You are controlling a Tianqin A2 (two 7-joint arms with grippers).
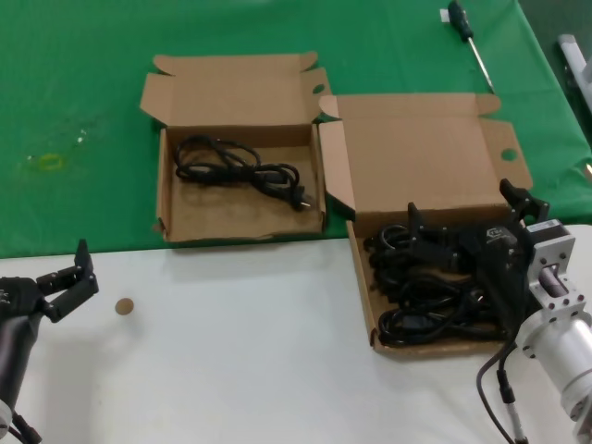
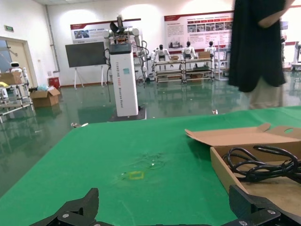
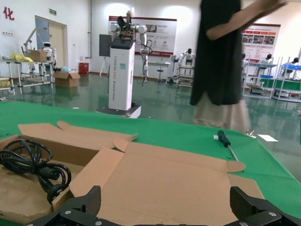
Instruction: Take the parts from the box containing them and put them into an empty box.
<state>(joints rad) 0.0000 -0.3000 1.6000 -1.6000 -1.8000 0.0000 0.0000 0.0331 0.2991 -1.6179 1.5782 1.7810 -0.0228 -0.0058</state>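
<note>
My right pincer [image 1: 467,227] hangs spread over the cords [image 1: 435,287] in the shallow box [image 1: 363,287]. One cord [image 1: 242,168] lies in the smaller box [image 1: 166,199]. Left pincer [image 1: 72,277] spread, parked over white table [image 1: 250,342].

White table [image 1: 259,342] near, green cloth [image 1: 83,111] far, two open cardboard boxes [image 1: 240,185], screwdriver [image 1: 470,42], small brown disc [image 1: 123,306], perhaps a coin

Right gripper [image 1: 467,242] hides some parts [image 1: 416,305]
</note>
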